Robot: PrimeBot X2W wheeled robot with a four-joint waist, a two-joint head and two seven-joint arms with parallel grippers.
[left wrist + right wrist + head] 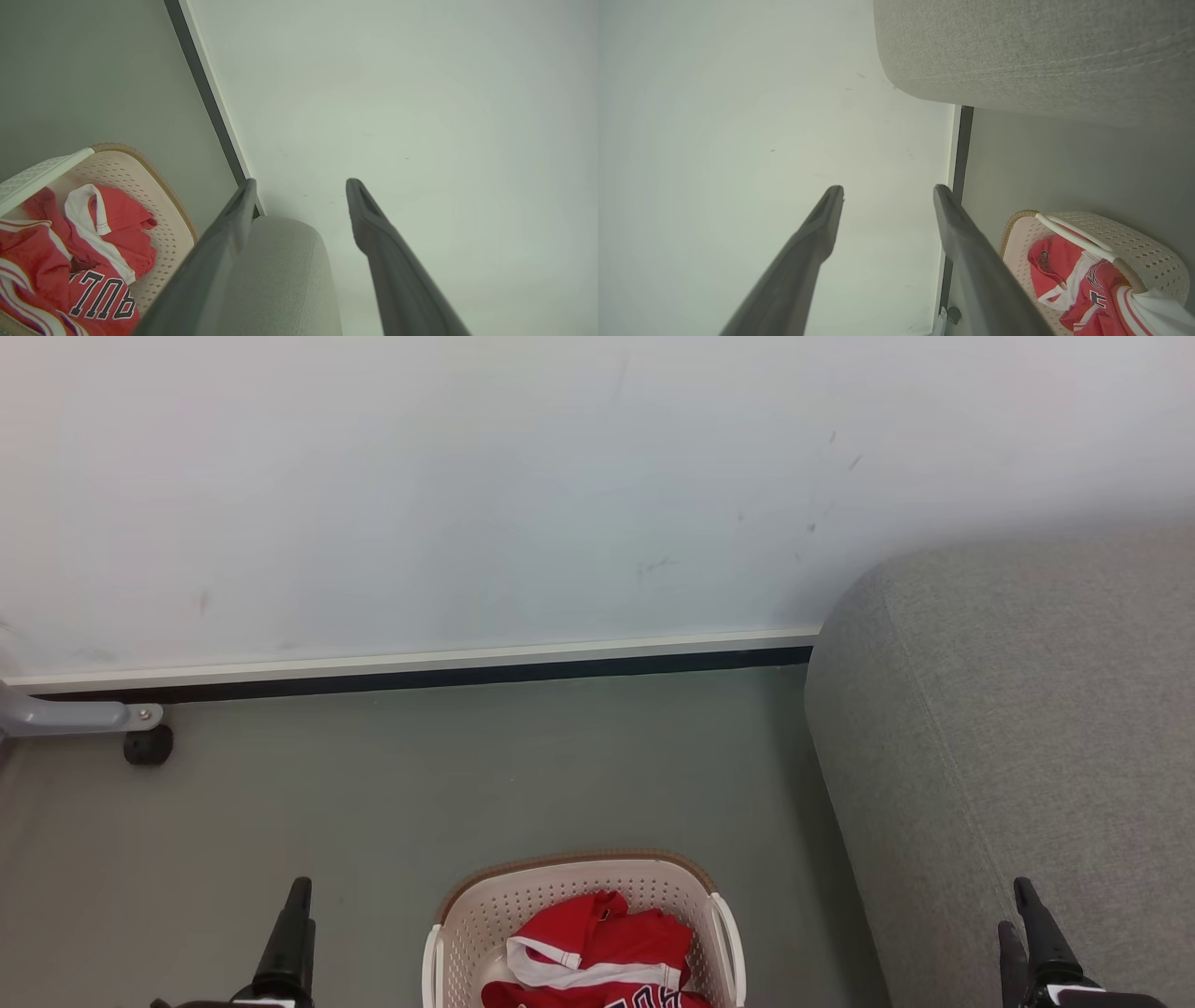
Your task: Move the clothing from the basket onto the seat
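I see clothing [607,933] in basket [523,905], basket on floor [420,784] dead ahead; sofa [1008,728] just right of it; wall [467,476] behind both.

Left fingers [397,280] long, dark grey, tapering to blunt tips, right fingers [971,261] alike, matte, smooth

Head camera looks down; wrist cameras face the wall [420,116], sharing the basket [560,894].

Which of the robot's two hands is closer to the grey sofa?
The right hand: it shows against the sofa, while the left hand hangs over the floor beyond the basket.
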